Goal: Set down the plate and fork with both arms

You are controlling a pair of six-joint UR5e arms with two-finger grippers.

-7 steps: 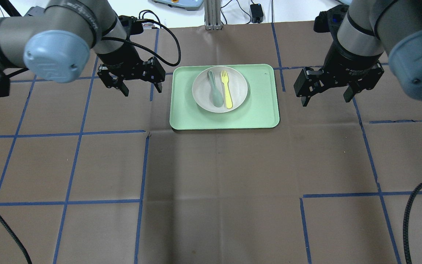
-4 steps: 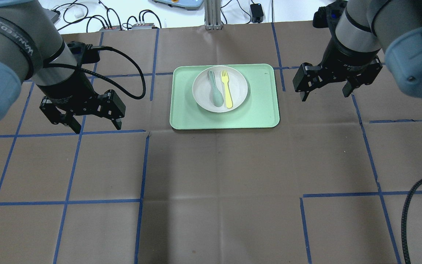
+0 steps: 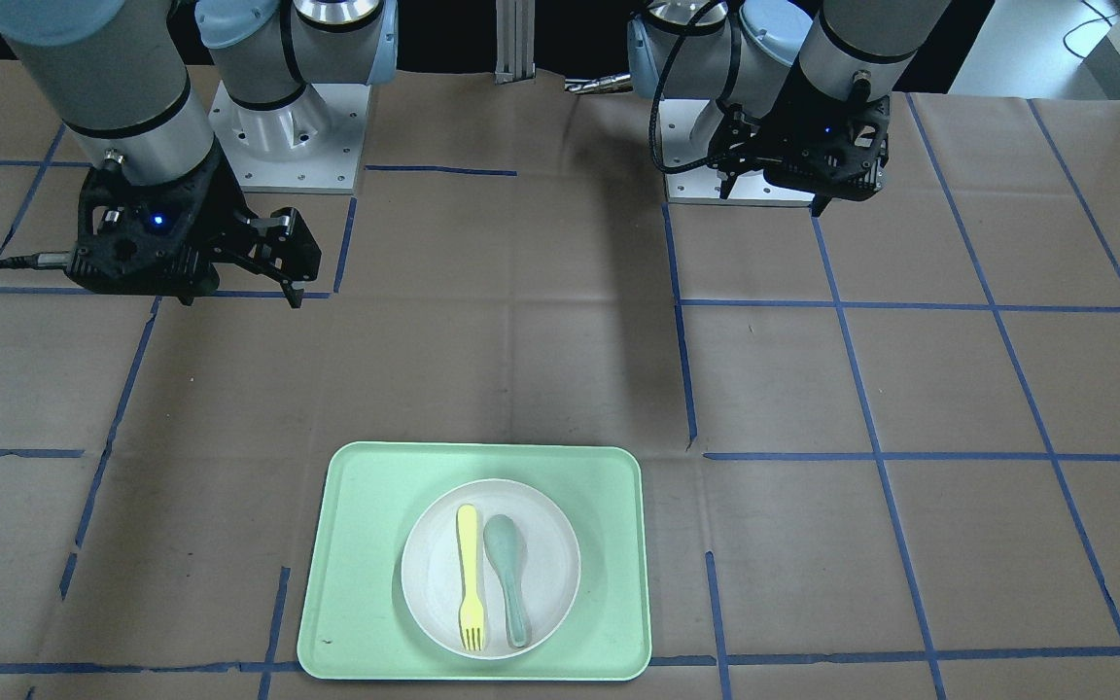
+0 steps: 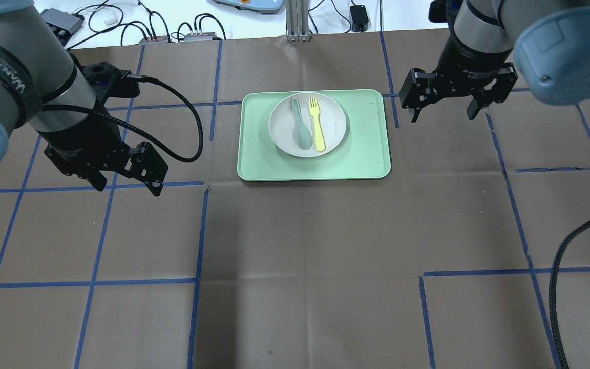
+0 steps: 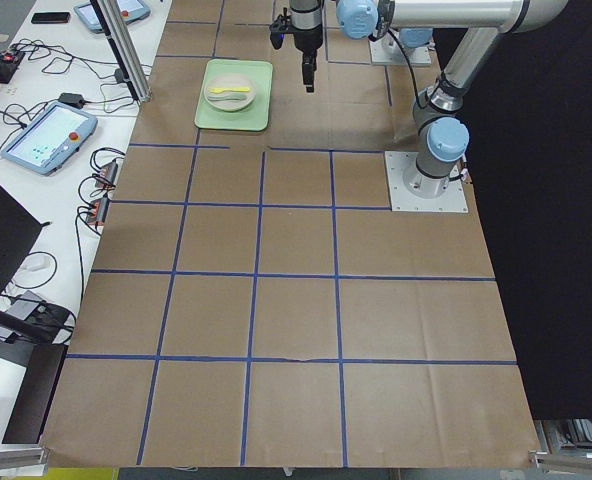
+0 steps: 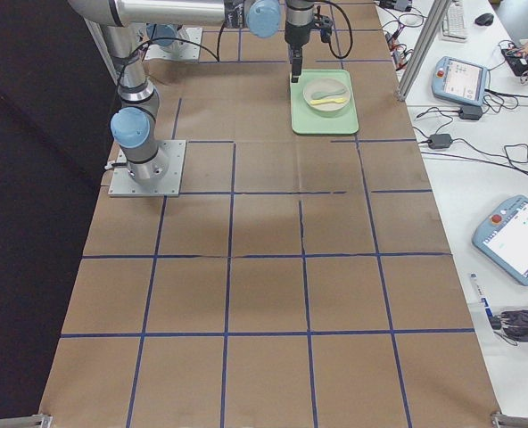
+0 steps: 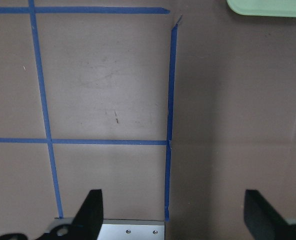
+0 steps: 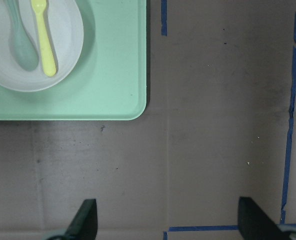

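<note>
The off-white plate [image 4: 332,123] sits on the far half of the light-green tray [image 4: 366,148]. The pale-yellow fork [image 4: 317,125] lies in the plate beside a grey-green spoon [image 4: 300,125]. My left gripper [image 4: 128,187] is open and empty, left of the tray and nearer the robot. My right gripper [image 4: 443,117] is open and empty, just right of the tray's near right corner. The right wrist view shows its open gripper [image 8: 168,220], the plate [image 8: 68,30], the fork [image 8: 43,35] and the tray [image 8: 113,75]. The left wrist view shows its open gripper [image 7: 173,215] over bare paper.
Brown paper with blue tape lines covers the table. A black cable loops from the left wrist [image 4: 192,133]. Another cable [image 4: 561,287] hangs at the near right. A metal post [image 4: 297,20] stands behind the tray at the table's far edge.
My left gripper has moved away from the tray's left edge, leftwards and toward the robot. My right gripper has moved slightly farther from the robot and a little toward the tray. Both stayed open.
</note>
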